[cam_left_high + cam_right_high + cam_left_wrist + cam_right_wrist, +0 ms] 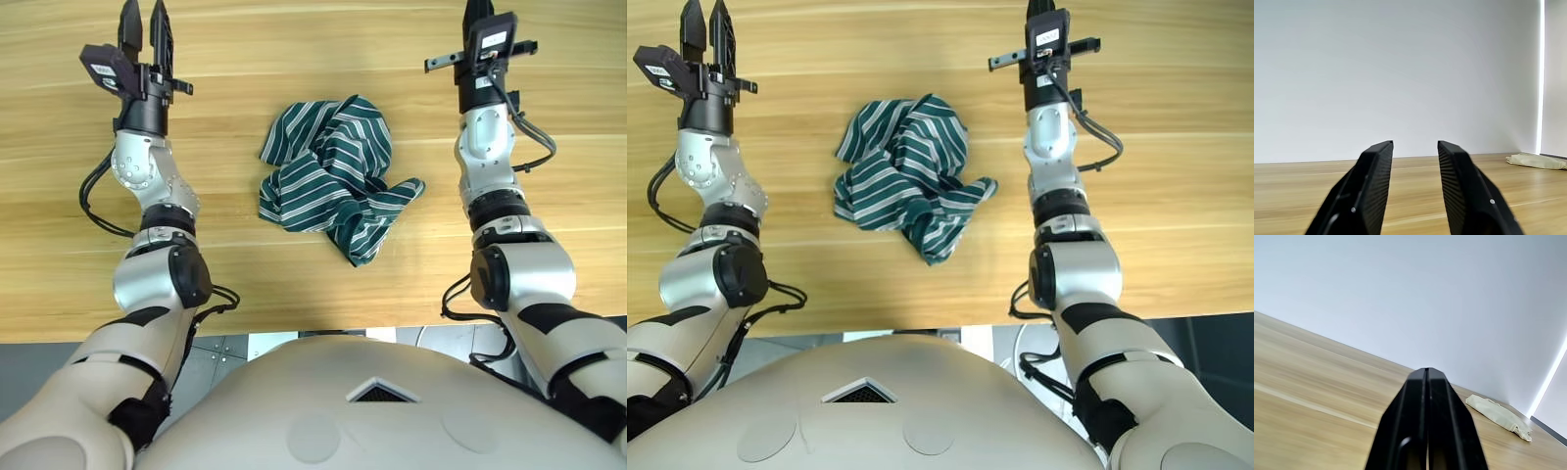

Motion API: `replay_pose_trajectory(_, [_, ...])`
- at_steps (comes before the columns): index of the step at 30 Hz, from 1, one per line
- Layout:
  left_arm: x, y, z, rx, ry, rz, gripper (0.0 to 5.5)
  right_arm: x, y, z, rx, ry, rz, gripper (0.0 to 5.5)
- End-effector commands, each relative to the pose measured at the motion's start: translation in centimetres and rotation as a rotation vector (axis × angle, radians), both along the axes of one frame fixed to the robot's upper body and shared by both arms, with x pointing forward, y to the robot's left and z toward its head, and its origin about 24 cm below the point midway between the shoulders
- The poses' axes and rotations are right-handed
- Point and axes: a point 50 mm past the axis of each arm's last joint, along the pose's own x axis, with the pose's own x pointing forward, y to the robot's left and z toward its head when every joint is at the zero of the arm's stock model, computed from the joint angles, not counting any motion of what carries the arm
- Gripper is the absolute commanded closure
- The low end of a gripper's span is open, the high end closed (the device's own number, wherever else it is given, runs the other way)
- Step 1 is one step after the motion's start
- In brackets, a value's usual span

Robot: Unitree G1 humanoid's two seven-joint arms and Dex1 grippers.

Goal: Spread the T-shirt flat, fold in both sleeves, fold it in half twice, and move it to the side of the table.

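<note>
The green striped T-shirt lies crumpled mid-frame on the bench, nothing spread yet, with the left gripper released at upper left and the right gripper clenched empty at upper right, both likely parked wide to leave the cloth reachable.

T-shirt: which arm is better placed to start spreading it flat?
Left, probably. The left gripper is open, ready to pinch cloth; the right gripper is shut and must open first. Both flank the crumpled T-shirt, neither touching it.
</note>
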Motion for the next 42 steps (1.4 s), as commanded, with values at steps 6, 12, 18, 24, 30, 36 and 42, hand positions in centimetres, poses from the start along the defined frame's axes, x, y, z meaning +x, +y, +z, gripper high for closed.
replay_pose_trajectory(6, [0.0, -0.1, -0.2, 0.007, 0.017, 0.001, 3.81, -0.2, -0.1, -0.2, 0.002, 0.007, -0.005, 5.5])
replay_pose_trajectory(12, [0.0, 0.0, -0.3, 0.009, 0.031, 0.001, 3.81, -0.2, 0.1, -0.3, 0.003, 0.009, -0.004, 5.5])
replay_pose_trajectory(18, [0.0, 0.1, -0.4, 0.01, 0.034, 0.001, 3.81, -0.2, 0.2, -0.3, 0.005, 0.005, 0.002, 5.5])
replay_pose_trajectory(24, [0.0, 0.0, -0.4, 0.012, 0.038, -0.002, 3.81, -0.2, 0.2, -0.3, 0.004, 0.003, 0.003, 5.5])
replay_pose_trajectory(30, [0.0, 0.0, -0.4, 0.014, 0.04, -0.003, 3.81, -0.3, 0.3, -0.2, 0.002, -0.002, 0.007, 5.5])
replay_pose_trajectory(36, [-0.5, -0.3, -0.1, 0.135, 0.009, -0.092, 3.81, -1.0, 0.8, -0.1, -0.121, -0.016, 0.157, 5.5])
replay_pose_trajectory(42, [-5.0, -1.0, 0.9, 0.524, -0.126, -0.499, 3.81, -6.6, 2.5, 1.1, -0.487, -0.083, 0.671, 5.5])
